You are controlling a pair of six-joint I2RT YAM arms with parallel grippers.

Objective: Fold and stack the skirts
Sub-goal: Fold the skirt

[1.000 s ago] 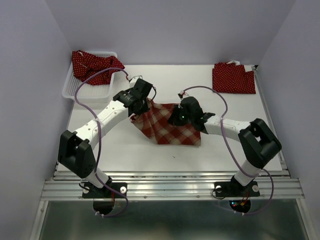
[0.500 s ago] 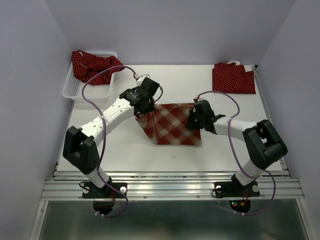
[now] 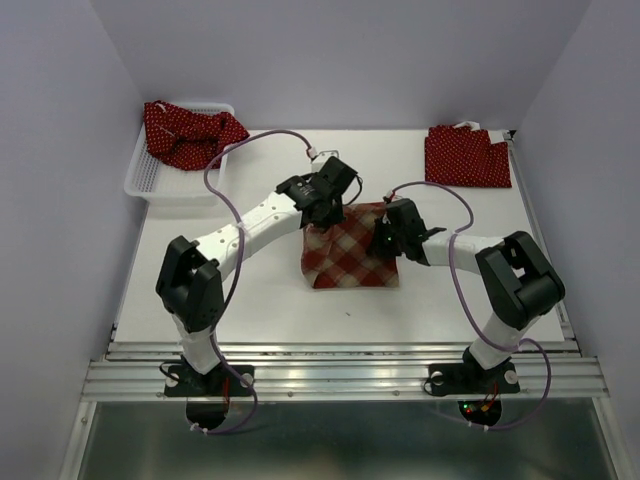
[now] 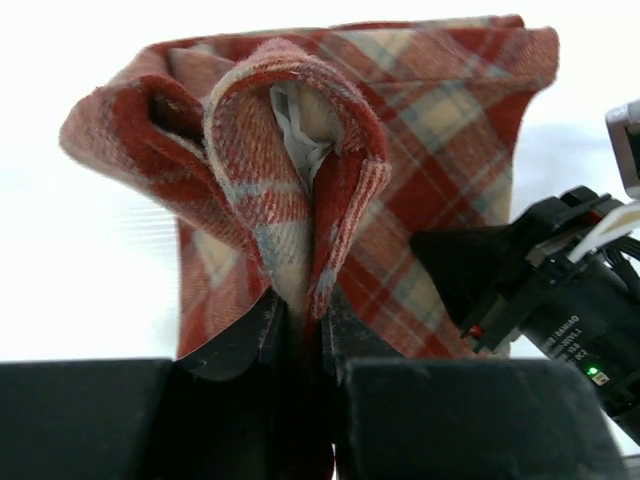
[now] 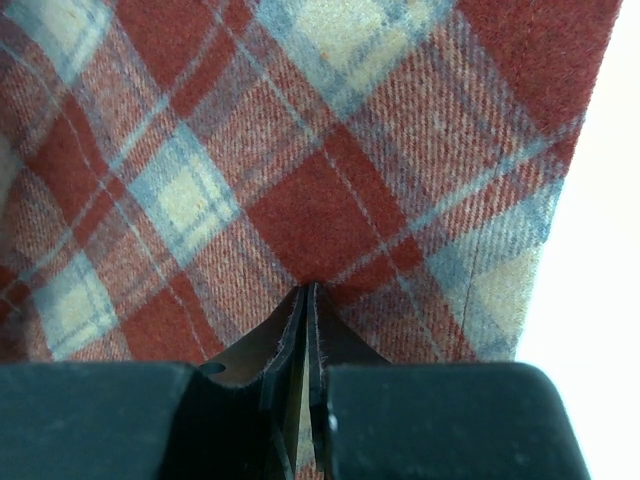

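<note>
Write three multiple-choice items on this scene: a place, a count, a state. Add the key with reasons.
1. Where does the plaid skirt lie? A) mid-table, between the arms B) at the far left edge C) at the far right corner
2. How many polka-dot skirts show? A) one B) two C) three
3. The left gripper is: A) open B) shut on a polka-dot skirt C) shut on the plaid skirt
Key: 1 A, the top view shows it in the middle of the table; 2 B, one in the white mesh basket, one at the far right corner; 3 C, its fingers pinch a plaid fold.
</note>
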